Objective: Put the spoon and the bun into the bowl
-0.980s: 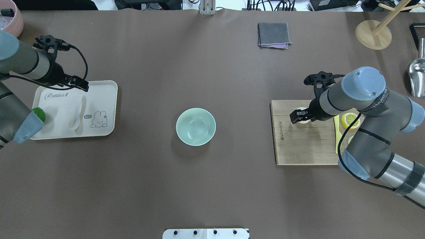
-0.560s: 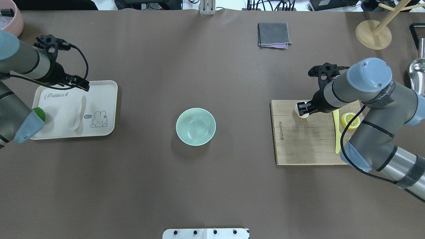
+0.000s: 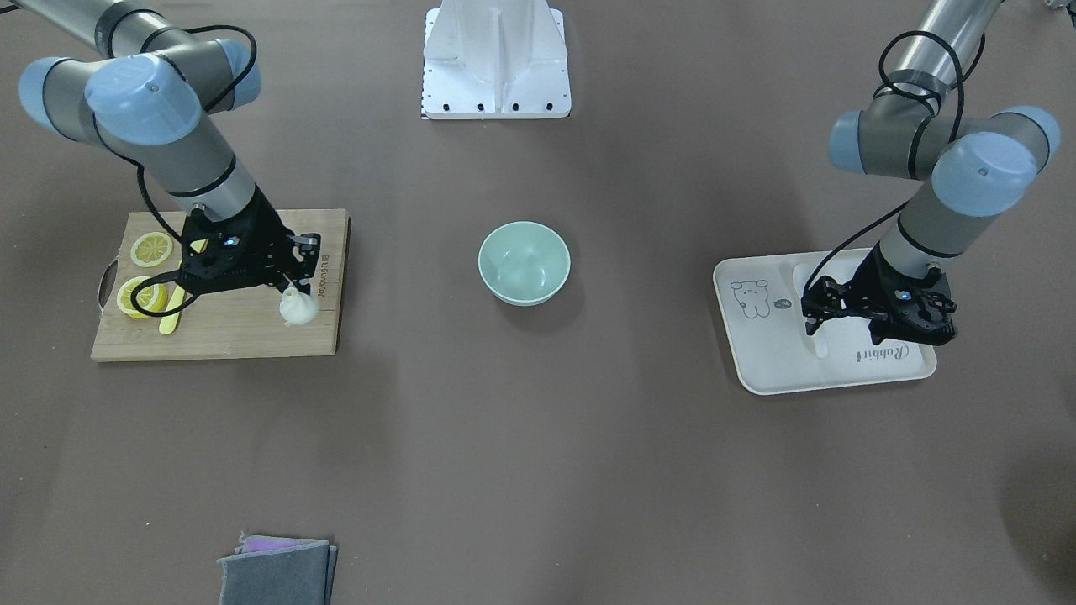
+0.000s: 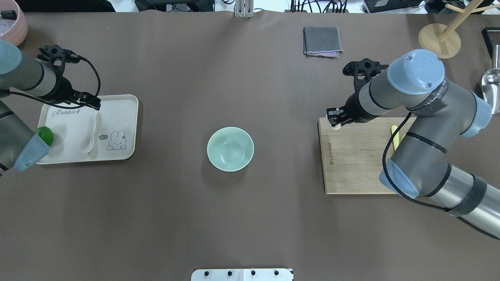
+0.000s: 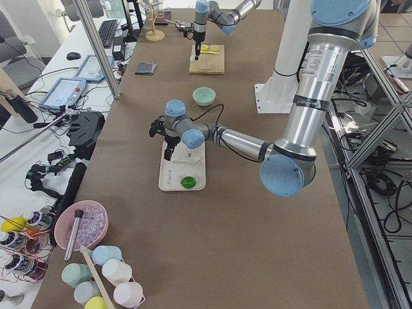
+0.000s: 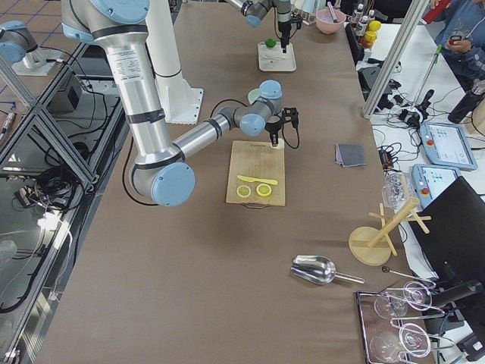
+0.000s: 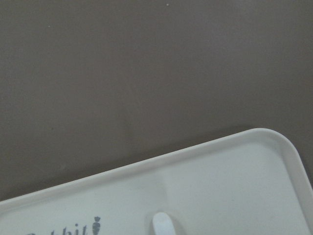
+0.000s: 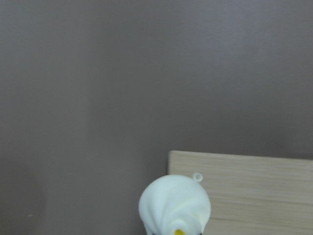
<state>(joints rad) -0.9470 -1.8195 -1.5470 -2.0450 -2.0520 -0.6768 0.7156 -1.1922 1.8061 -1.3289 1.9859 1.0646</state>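
The pale mint-green bowl (image 4: 230,150) stands empty at the table's middle, also in the front-facing view (image 3: 524,264). My right gripper (image 4: 335,119) is shut on the white pleated bun (image 3: 298,309) and holds it above the cutting board's far left corner; the bun fills the bottom of the right wrist view (image 8: 175,205). The white spoon (image 4: 90,134) lies on the cream tray (image 4: 121,113). My left gripper (image 4: 91,103) hovers open over the tray's far edge, above the spoon's handle end (image 7: 161,223).
The wooden cutting board (image 4: 355,164) holds lemon slices (image 3: 151,249) and a pale yellow knife (image 4: 393,130). A green lime (image 4: 45,134) sits at the tray's left edge. A grey cloth (image 4: 322,41), a wooden stand (image 4: 439,41) and a metal scoop (image 4: 490,89) lie far right.
My right gripper has lifted the bun off the board and carried it left and farther away to the board's corner. My left gripper has shifted slightly left.
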